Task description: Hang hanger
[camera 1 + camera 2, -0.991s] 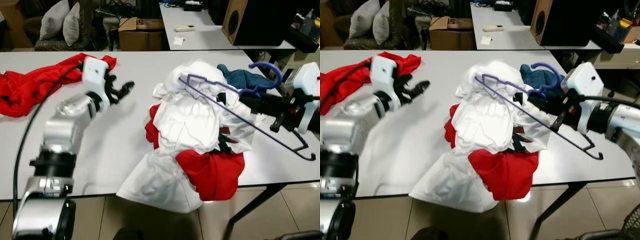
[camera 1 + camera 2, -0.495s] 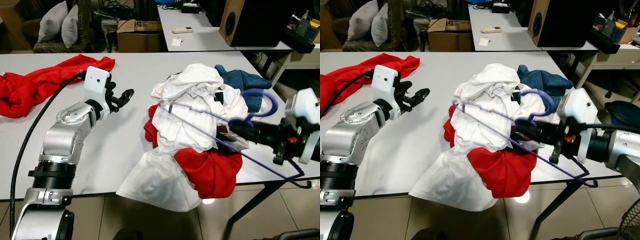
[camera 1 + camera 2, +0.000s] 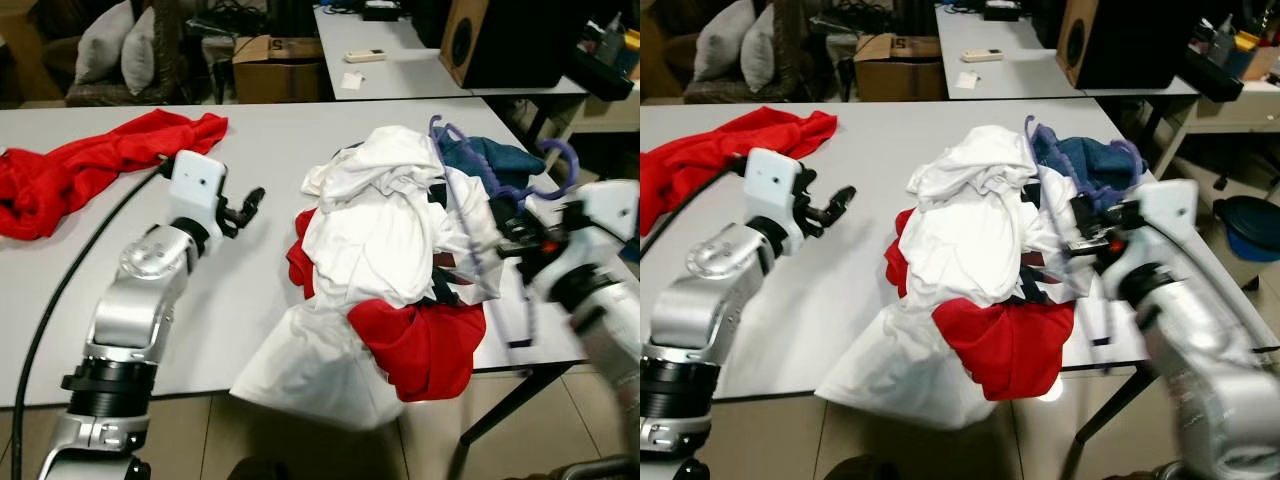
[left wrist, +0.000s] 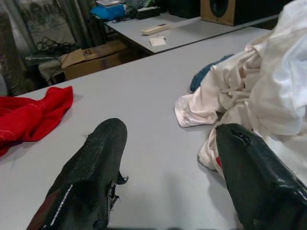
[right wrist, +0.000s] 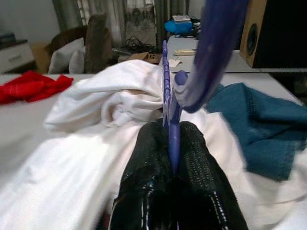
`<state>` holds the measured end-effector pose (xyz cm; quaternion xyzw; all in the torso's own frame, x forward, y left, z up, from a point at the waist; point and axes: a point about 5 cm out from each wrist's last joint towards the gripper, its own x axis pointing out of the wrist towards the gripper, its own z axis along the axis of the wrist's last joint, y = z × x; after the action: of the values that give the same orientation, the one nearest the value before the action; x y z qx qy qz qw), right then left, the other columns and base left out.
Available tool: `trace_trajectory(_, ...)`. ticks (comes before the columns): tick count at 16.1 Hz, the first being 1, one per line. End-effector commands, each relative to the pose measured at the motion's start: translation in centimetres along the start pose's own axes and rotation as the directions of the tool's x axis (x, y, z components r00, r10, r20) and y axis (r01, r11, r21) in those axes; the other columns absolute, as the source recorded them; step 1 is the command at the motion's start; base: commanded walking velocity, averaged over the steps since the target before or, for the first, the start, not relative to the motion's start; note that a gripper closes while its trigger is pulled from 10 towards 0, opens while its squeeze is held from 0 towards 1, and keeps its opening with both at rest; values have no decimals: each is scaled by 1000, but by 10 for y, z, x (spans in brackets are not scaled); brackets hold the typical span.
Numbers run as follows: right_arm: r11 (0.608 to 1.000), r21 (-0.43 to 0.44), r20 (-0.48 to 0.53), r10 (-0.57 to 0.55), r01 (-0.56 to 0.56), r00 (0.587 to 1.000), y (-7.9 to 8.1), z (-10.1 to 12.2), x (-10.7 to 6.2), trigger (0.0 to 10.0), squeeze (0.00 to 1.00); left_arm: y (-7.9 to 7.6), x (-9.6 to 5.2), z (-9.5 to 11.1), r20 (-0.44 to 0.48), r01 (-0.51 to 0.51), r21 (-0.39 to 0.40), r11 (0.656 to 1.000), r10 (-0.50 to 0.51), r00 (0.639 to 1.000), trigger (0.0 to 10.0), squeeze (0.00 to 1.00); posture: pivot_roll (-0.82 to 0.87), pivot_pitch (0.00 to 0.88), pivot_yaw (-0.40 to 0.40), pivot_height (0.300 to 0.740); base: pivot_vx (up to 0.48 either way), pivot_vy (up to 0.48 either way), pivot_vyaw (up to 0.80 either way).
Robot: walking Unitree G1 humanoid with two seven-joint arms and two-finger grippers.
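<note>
A purple plastic hanger (image 3: 478, 235) stands tilted over the right side of a clothes pile, blurred by motion, its hook (image 3: 556, 160) up near the blue jeans (image 3: 490, 160). My right gripper (image 3: 515, 235) is shut on it; in the right wrist view the black fingers (image 5: 148, 153) pinch the purple bar (image 5: 169, 105) just below the hook. The pile holds a white shirt (image 3: 390, 220) and a red garment (image 3: 425, 340). My left gripper (image 3: 245, 205) hovers open over bare table left of the pile, nothing between its fingers (image 4: 100, 163).
A loose red cloth (image 3: 90, 165) lies at the white table's (image 3: 250, 290) far left. Behind are a second table with a remote (image 3: 365, 57), a black speaker (image 3: 500, 40), a cardboard box (image 3: 265, 60) and a cushioned chair (image 3: 120, 40). A blue bin (image 3: 1245, 225) stands right.
My right arm has swung the hanger from slanting across the pile's upper right to standing more upright at its right side, hook near the jeans. The left arm has barely moved.
</note>
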<state>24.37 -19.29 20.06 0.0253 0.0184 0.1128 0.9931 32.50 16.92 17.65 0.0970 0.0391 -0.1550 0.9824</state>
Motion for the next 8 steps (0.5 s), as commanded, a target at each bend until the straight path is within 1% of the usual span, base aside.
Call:
trace_trajectory(1,1000,-8,17,16,-16,1000,10,4,0,10000,0,-1,-2,3,11,-12,13,1000,11,1000,10000,0,11,0,43,740,0,349,0)
trace_trajectory(2,1000,2,40,17,-17,999,17,5,2,10000,0,-2,0,7,22,-7,13,1000,6,1000,10000,0,11,0,43,740,0,394,0)
trace_trajectory(4,1000,11,71,4,-5,997,23,6,5,10000,0,-3,0,10,35,-7,6,1000,7,999,10000,0,16,0,41,740,0,396,0)
trace_trajectory(8,998,-27,67,-47,49,997,25,3,8,10000,0,-3,-2,10,32,-14,13,1000,14,999,10000,0,26,0,36,740,0,401,0)
